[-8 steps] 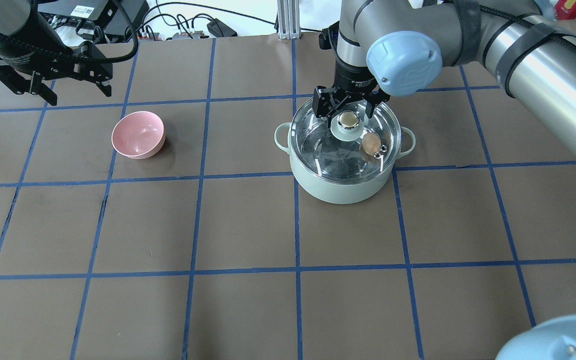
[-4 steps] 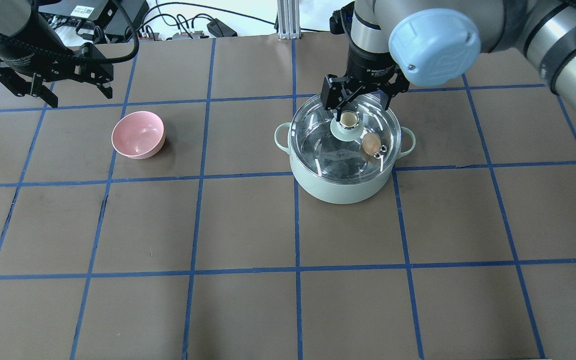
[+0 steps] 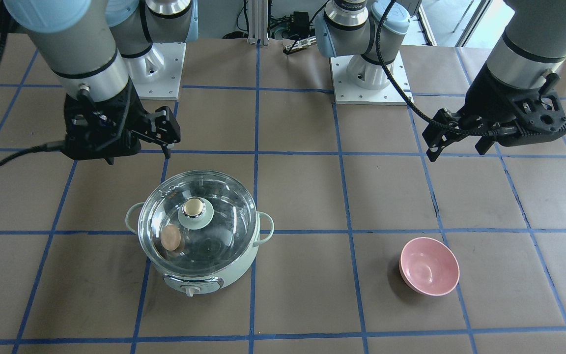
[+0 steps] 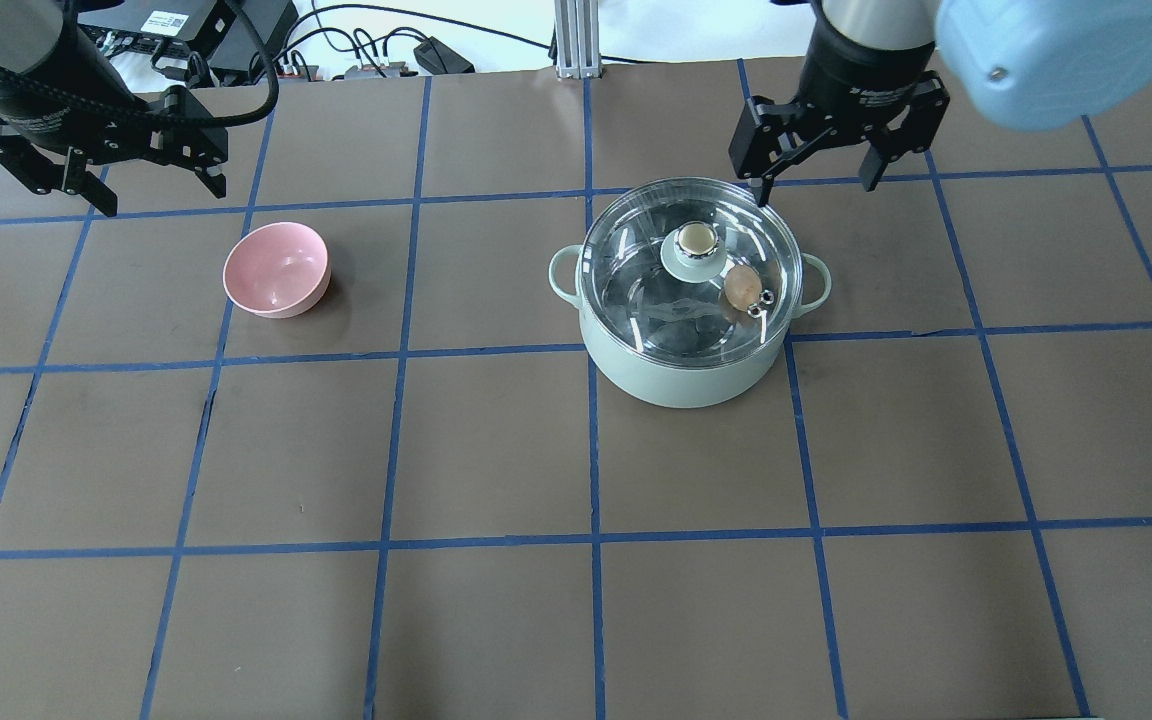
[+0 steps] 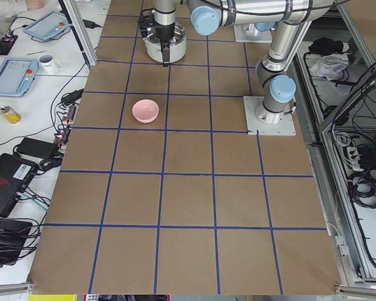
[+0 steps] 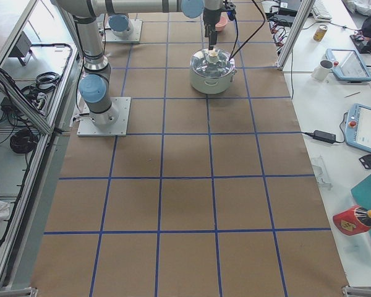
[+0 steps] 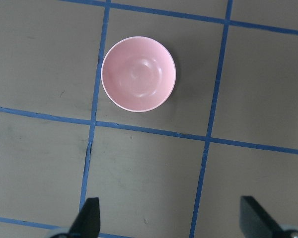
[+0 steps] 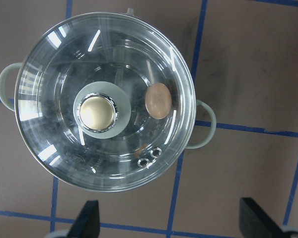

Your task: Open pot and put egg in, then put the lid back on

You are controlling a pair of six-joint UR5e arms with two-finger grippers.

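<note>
Lid (image 4: 693,268) sits squarely on pot (image 4: 681,378), enclosing egg (image 4: 741,285): task apparently complete. Right hand (image 4: 816,188), spread apart and empty, hovers toward the counter's (image 4: 496,450) robot-side edge; left hand (image 4: 163,198) likewise apart, idle.

The pot (image 3: 204,275) stood on the brown worktop (image 3: 302,196) with its control knob facing the camera. The lid (image 3: 224,221) sat on its rim. Through the glass the egg (image 3: 170,238) lay inside, beside the lid's knob. The right pincer (image 3: 139,155) hung just behind the pot, fingers apart, clear of the lid and holding nothing. The left pincer (image 3: 456,150) hovered well off on the other side, also spread and holding nothing, behind a pink bowl (image 3: 429,266).
</note>
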